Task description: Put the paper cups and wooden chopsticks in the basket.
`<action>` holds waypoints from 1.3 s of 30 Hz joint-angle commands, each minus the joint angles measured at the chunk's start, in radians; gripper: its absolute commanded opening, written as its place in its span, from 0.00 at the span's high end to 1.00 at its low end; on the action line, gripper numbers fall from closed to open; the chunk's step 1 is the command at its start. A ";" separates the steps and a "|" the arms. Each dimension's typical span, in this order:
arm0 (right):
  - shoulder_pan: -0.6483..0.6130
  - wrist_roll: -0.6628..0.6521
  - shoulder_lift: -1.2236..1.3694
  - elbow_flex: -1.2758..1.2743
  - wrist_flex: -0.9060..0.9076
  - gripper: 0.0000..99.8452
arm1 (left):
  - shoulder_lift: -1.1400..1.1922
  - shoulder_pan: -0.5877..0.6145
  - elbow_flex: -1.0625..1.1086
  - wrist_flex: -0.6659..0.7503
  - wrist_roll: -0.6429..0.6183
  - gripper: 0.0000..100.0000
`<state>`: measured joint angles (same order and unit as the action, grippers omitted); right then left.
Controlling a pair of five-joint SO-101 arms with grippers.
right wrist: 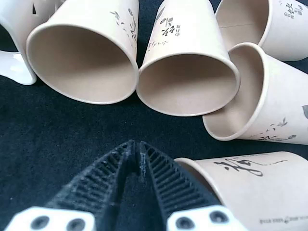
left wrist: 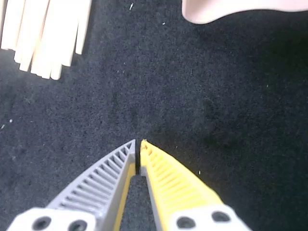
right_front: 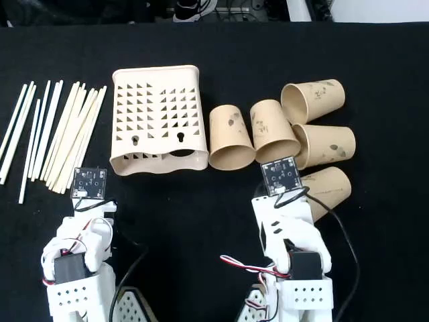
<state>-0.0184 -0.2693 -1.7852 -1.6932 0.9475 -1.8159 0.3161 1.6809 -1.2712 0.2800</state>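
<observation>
Several tan paper cups (right_front: 231,137) lie on their sides on the black cloth, right of a cream plastic basket (right_front: 159,119) that also lies on its side. Wooden chopsticks (right_front: 64,134) are spread in a row at the far left. My right gripper (right wrist: 140,153) is shut and empty, its tips just short of the open mouths of two cups (right wrist: 82,62) (right wrist: 187,79), with another cup (right wrist: 250,190) beside it. My left gripper (left wrist: 138,147) is shut and empty over bare cloth, below the chopstick ends (left wrist: 45,36) and the basket's rim (left wrist: 240,9).
Both arm bases (right_front: 74,282) (right_front: 295,268) stand at the table's near edge. Bare black cloth lies between the grippers and the basket. Cables (right_front: 342,235) trail near the right arm.
</observation>
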 commanded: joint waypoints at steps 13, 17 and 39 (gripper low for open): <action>0.012 -0.005 -0.015 0.004 0.005 0.99 | -0.003 -0.005 0.018 -0.005 0.006 0.97; 0.012 -0.005 -0.015 0.004 0.005 0.99 | -0.003 -0.005 0.018 -0.005 0.006 0.97; 0.012 -0.005 -0.015 0.004 0.005 0.99 | -0.006 -0.015 -0.074 0.106 0.003 0.92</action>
<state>-0.0184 -0.2693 -1.7852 -1.6932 0.9475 -1.8159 0.3161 1.6809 -1.2620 0.2800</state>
